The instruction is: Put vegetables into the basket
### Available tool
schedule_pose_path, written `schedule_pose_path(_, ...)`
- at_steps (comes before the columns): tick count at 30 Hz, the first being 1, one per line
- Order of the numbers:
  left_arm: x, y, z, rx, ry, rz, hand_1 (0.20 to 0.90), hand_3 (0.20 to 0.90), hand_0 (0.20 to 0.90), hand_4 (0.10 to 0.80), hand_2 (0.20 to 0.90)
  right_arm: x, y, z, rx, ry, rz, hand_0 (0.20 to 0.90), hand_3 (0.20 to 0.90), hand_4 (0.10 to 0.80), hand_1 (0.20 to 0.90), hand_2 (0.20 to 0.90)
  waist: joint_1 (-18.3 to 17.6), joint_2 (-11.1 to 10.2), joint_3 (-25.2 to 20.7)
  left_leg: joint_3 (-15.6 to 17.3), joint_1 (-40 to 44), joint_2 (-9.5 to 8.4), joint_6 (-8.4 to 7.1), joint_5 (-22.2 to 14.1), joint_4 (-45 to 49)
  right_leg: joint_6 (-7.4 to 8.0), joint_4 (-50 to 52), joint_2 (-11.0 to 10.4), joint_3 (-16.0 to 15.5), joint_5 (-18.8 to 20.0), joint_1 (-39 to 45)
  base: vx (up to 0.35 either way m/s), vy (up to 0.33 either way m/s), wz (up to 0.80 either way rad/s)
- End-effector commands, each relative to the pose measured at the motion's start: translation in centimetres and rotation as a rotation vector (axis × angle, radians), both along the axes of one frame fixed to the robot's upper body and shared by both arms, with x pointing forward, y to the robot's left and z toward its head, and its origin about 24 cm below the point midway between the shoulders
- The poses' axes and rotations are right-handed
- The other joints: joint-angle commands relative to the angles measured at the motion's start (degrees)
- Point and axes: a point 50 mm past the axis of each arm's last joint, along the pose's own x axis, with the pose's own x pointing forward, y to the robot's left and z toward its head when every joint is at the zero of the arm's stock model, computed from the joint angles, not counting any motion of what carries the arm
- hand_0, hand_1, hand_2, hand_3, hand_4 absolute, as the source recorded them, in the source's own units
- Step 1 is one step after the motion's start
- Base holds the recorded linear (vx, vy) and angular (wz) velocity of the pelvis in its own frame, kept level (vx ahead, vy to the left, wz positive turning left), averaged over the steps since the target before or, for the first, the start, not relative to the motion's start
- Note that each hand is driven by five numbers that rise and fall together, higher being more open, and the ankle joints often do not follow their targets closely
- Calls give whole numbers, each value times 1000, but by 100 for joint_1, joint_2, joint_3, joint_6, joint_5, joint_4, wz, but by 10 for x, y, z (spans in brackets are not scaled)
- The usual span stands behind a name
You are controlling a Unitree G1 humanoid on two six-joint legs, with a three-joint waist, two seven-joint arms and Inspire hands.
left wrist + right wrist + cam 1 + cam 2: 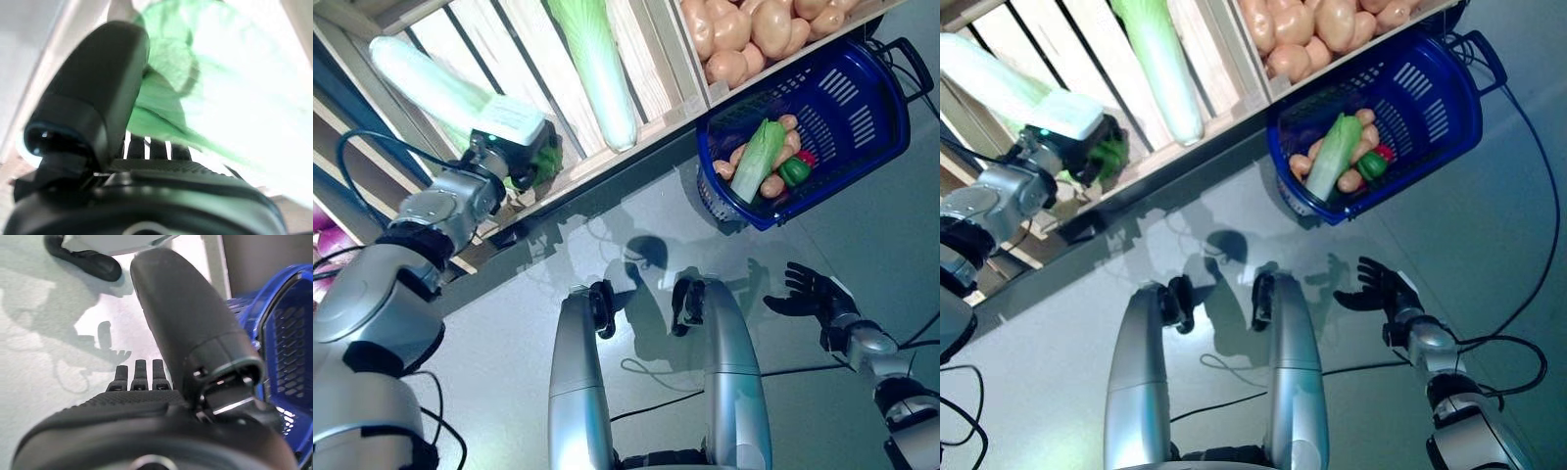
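Observation:
My left hand (pixel 533 152) is in a wooden crate of the stand, at the leafy end of a long pale green cabbage (pixel 421 76). In the left wrist view the green leaves (pixel 166 93) lie between the thumb (pixel 93 93) and the straight fingers (pixel 156 149). The blue basket (pixel 876 127) stands on the floor against the stand. It holds a long pale green cabbage (pixel 759 157), a green pepper (pixel 793 171), a small red vegetable and tan round ones (pixel 771 186). My right hand (pixel 813 292) is open and empty above the floor, short of the basket.
The wooden stand (pixel 656 132) with slatted crates runs along the far side, its lower edge right over the basket's rim. Grey floor (pixel 636 225) lies between the stand and me. The basket's black handle (pixel 915 59) sticks out at its far side.

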Motion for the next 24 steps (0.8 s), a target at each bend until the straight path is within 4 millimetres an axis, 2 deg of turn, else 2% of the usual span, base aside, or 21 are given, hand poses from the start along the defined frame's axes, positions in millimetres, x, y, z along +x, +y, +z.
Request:
schedule_pose_path(1, -23, 71, 20, -3, -12, 269, 300, 300, 300, 400, 300, -14, -38, 22, -7, -104, -91, 900, 900, 800, 900, 900, -161, 59, -104, 67, 720, 123, 10, -265, -304, 466, -937, -60, 281, 679, 816, 8, -3, -6)
schedule_pose_path(5, -24, 72, 21, 2, -21, 250, 300, 300, 300, 400, 300, -12, -38, 23, -7, -111, -83, 900, 900, 800, 900, 900, -177, 81, -177, 131, 915, 159, -22, -258, -456, 483, -1099, -73, 267, 701, 990, 10, 3, -5)
schedule_pose_path(13, -23, 56, 23, -32, -84, 118, 300, 300, 300, 400, 300, -12, -28, 16, 13, -105, -53, 900, 900, 800, 900, 900, -161, 170, -510, 312, 1560, 163, -135, -152, -1091, 525, -1605, -119, 220, 761, 1557, 20, -7, 0)
schedule_pose_path(17, -25, 46, 21, -96, -126, 26, 300, 300, 300, 400, 300, -19, -20, 2, 33, -81, -49, 900, 900, 800, 900, 900, -110, 228, -820, 357, 1961, 116, -156, -63, -1510, 534, -1905, -195, 171, 800, 1939, 76, -32, 0)
schedule_pose_path(22, -29, 40, 9, -142, -110, -38, 300, 300, 300, 400, 300, -35, -14, -17, 43, -30, -49, 900, 900, 800, 900, 900, -48, 274, -1186, 382, 2506, 86, -147, 52, -2060, 548, -2345, -259, 127, 850, 2473, 116, -36, -1)
schedule_pose_path(23, -30, 40, 9, -158, -116, -45, 300, 300, 300, 400, 300, -37, -13, -19, 46, -23, -50, 900, 900, 800, 900, 900, -39, 275, -1249, 426, 2548, 96, -105, 246, -2236, 499, -2527, -263, 91, 1021, 2525, 68, -56, -2)
schedule_pose_path(24, -31, 40, 9, -173, -122, -53, 300, 300, 300, 400, 300, -39, -13, -22, 49, -15, -50, 900, 900, 800, 900, 900, -29, 279, -1304, 432, 2644, 93, -106, 266, -2336, 501, -2611, -267, 85, 1029, 2621, 60, -66, 2)
